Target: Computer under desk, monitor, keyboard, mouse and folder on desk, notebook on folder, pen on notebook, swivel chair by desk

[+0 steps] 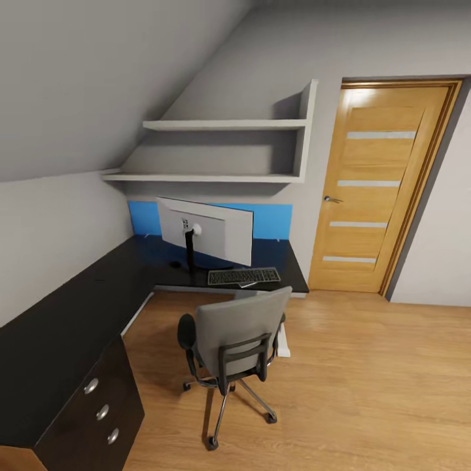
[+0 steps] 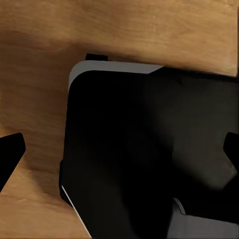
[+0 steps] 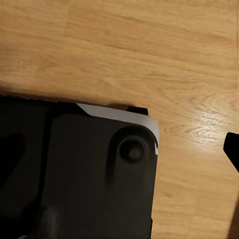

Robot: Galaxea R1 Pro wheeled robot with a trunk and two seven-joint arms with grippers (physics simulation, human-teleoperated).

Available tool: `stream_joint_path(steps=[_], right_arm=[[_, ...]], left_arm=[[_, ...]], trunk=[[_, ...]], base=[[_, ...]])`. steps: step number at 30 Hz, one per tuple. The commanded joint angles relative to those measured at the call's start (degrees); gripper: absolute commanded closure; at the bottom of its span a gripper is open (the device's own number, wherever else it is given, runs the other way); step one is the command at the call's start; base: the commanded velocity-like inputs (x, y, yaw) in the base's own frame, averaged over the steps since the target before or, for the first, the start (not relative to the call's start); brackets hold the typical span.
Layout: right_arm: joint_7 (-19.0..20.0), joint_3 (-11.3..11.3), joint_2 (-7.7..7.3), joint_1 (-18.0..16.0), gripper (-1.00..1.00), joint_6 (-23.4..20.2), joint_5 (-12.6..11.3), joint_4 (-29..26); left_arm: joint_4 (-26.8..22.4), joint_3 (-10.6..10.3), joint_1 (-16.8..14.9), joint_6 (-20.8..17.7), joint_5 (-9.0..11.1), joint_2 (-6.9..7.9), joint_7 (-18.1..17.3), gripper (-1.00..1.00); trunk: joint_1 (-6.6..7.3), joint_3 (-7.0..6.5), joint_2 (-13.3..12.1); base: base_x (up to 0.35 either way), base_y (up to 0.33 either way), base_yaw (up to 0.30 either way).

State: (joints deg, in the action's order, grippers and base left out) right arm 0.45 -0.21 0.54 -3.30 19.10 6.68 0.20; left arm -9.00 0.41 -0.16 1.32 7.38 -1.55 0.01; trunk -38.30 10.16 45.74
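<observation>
Facing the table (image 1: 78, 307) from the head view: swivel chair (image 1: 239, 337) parked before it, keyboard (image 1: 243, 277) by the monitor (image 1: 212, 230); the castored chair should roll easily, best pushed by its stiff backrest. Left wrist view: robot base (image 2: 149, 159) over wood floor (image 2: 45, 45), dark fingertips (image 2: 10, 152) spread apart, empty. Right wrist view: floor likewise; right gripper's state unclear.

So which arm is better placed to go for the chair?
Left, slightly: the chair stands ahead beside the desk on the left. Both wrist views face the floor, so neither reaches yet.
</observation>
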Motion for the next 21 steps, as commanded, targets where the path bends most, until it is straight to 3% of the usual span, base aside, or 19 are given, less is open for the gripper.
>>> stream_joint_path(steps=[1, 10, 17, 21], right_arm=[[0.0, -0.1, -0.01, 0.0, -1.0, 0.2, 0.4, 0.0], [-0.1, -0.1, -0.01, 0.0, -1.0, 0.4, 0.4, -1.3], [0.0, -0.1, -0.01, 0.0, -1.0, 0.5, 0.4, -3.3], [0.0, 0.0, -0.05, 0.0, -1.0, 2.8, 0.5, -4.9]], left_arm=[[-0.1, 0.0, 0.0, 1.2, 1.0, 0.01, 0.0, -1.0], [-0.1, 0.0, 0.0, 6.6, 1.8, 0.43, 0.1, -1.0], [-0.1, 0.1, 0.0, 7.4, 1.8, 0.72, 0.1, -1.0], [-0.1, 0.1, 0.0, 7.6, 1.9, 0.75, 0.1, -1.0]], trunk=[[0.22, -0.11, -0.4], [2.19, -1.72, -4.0], [3.73, -2.98, -6.8], [4.61, -3.74, -8.4]], base=[[0.0, 0.0, 0.0], [0.0, 0.0, 0.0], [0.0, 0.0, 0.0], [0.0, 0.0, -0.024]])
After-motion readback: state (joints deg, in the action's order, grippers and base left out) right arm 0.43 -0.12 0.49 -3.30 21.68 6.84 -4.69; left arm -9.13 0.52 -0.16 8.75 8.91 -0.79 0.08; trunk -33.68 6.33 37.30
